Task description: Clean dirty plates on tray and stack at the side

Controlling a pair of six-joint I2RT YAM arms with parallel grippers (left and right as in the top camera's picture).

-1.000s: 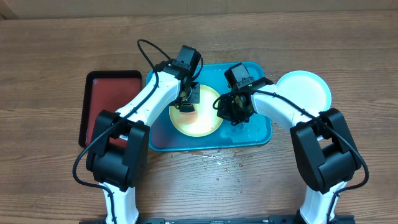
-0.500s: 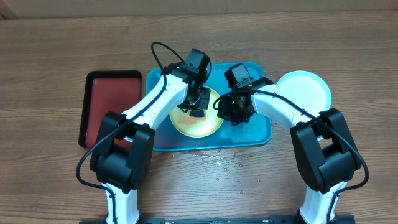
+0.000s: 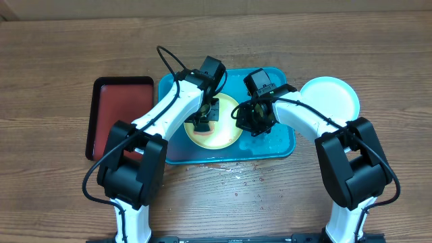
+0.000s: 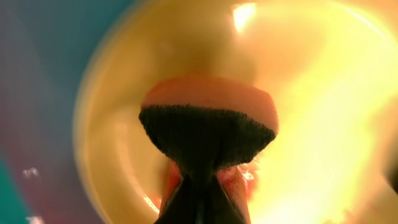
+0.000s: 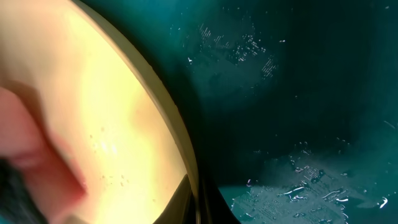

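The left gripper [image 3: 204, 121] is closed tight on a sponge [image 4: 208, 124], dark scouring face towards the wrist camera, and presses it on the yellow-green plate [image 3: 219, 135] in the middle of the overhead frame. Over the last second the sponge has moved a little way across the plate and come back to its left-centre, a little lower in the frame than where it began: a scrubbing stroke. The right gripper [image 3: 251, 118] has not shifted; it is pinched on the plate's right rim [image 5: 124, 124], pinning it to the wet blue tray [image 3: 277, 145].

So I judge the wash of this plate is mid-way, not done. In the left wrist view a reddish patch shows beside the sponge's foot, but the blur hides whether it is a smear or the sponge itself.

A white plate [image 3: 331, 98] lies off the tray at the right of the frame, looking clean. The red tray [image 3: 115, 115] at the left is bare
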